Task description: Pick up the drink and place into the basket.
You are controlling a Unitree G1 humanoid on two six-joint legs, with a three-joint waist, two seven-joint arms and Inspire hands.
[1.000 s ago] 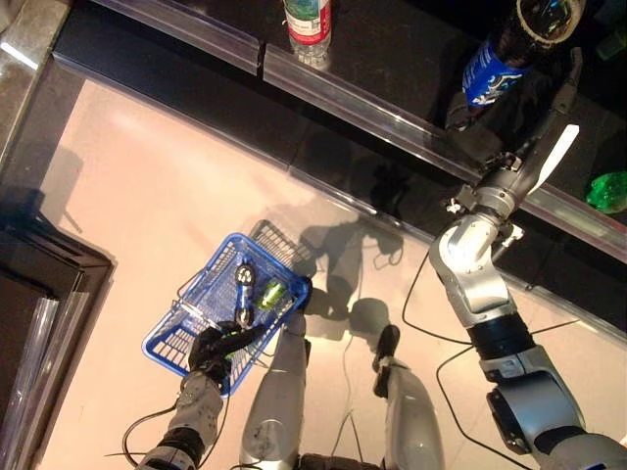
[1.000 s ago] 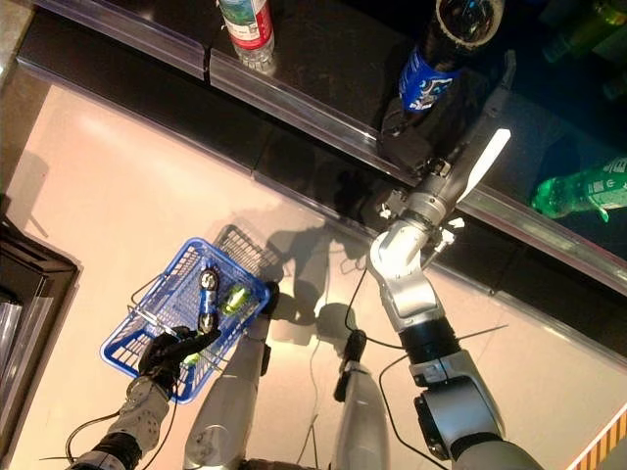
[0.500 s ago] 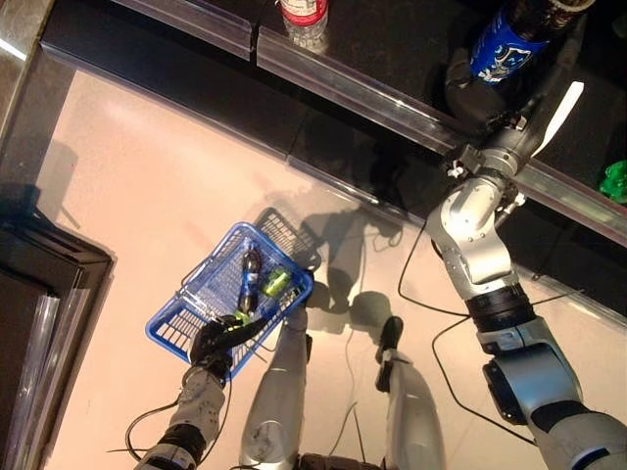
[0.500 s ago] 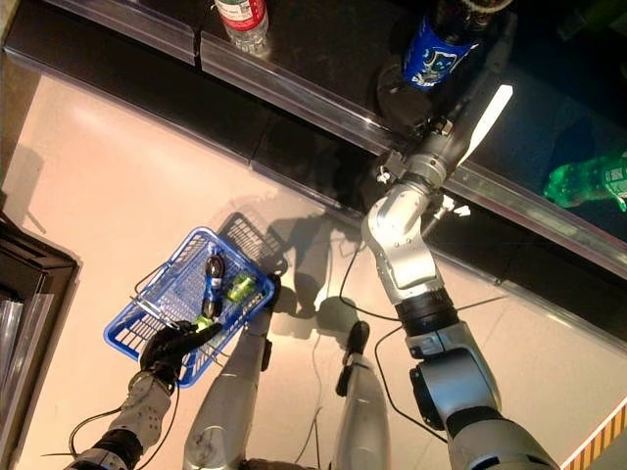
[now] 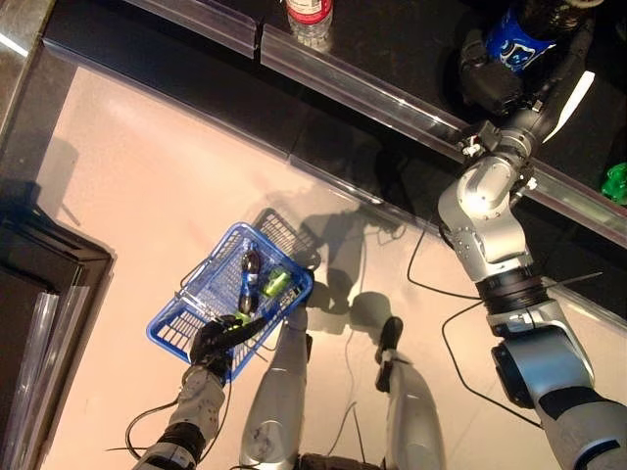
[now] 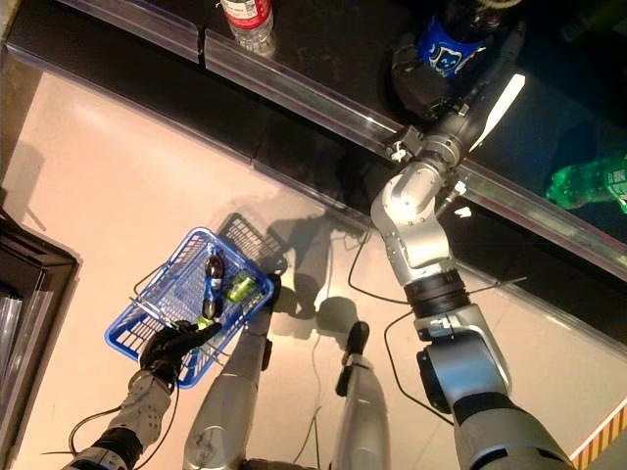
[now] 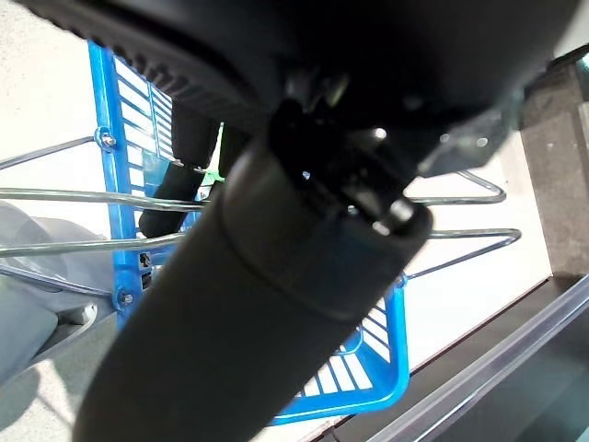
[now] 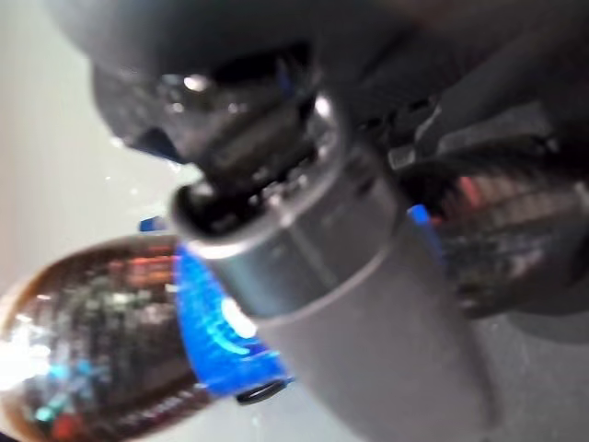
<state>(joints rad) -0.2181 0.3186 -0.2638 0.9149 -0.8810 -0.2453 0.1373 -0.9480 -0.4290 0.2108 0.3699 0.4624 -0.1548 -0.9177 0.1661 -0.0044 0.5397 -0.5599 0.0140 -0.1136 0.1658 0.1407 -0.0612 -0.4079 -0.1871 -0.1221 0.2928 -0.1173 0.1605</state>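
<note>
A dark drink bottle with a blue label (image 5: 524, 24) stands on the black shelf at the upper right. My right hand (image 5: 490, 83) is at its lower end. In the right wrist view my thumb (image 8: 322, 276) lies across the bottle (image 8: 92, 341), and the hand is open round it. My left hand (image 5: 216, 343) is shut on the thin wire handles (image 7: 55, 198) of the blue basket (image 5: 167, 328), which hangs low at the left. A dark bottle (image 5: 248, 279) and a green drink (image 5: 276, 284) lie in the basket.
A clear rail (image 5: 372, 93) runs along the shelf's front edge. A clear bottle with a red label (image 5: 309, 15) stands further left on the shelf. A green bottle (image 6: 588, 181) stands at the far right. A dark cabinet (image 5: 39, 284) stands at the left.
My right arm has stretched further over the shelf rail and the hand is still open at the blue-labelled bottle. The blue basket hangs as before.
</note>
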